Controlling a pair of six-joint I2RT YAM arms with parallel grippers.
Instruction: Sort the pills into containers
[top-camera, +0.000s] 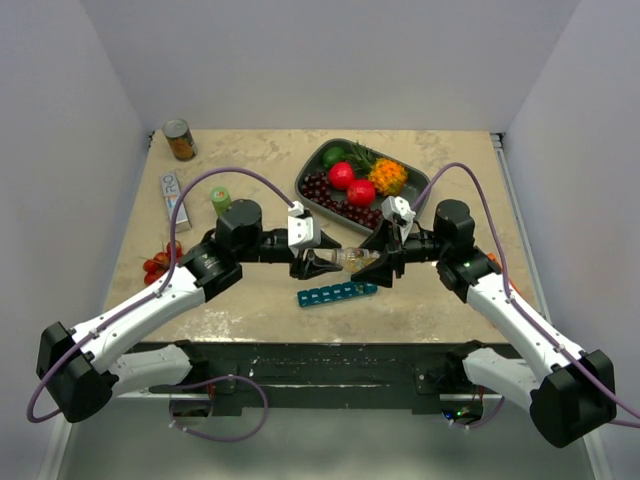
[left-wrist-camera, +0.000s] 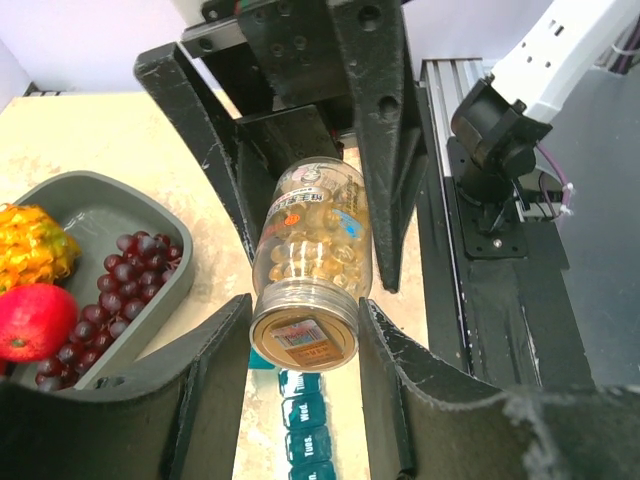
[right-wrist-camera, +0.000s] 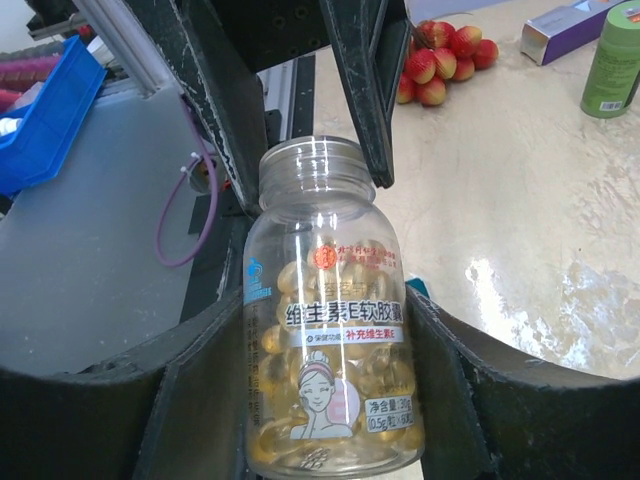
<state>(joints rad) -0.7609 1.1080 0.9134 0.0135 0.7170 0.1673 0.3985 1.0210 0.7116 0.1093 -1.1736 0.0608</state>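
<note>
A small clear bottle (top-camera: 350, 260) full of tan-yellow pills (left-wrist-camera: 305, 255) hangs level between my two grippers, well above the table. My left gripper (top-camera: 320, 262) is shut on the bottle's clear, uncapped neck, one finger on each side of it. From the other side, my right gripper (top-camera: 378, 262) is opening around the bottle's body (right-wrist-camera: 330, 330), the label facing its camera. The containers, a teal strip of lidded day compartments (top-camera: 337, 293), lie on the table directly under the bottle, and the lid at one end is open.
A grey fruit tray (top-camera: 303, 185) stands behind the grippers, close to the left gripper's side (left-wrist-camera: 150, 290). A green bottle (top-camera: 220, 198), a flat box (top-camera: 175, 200), a can (top-camera: 180, 140) and red cherries (top-camera: 160, 262) sit at the left.
</note>
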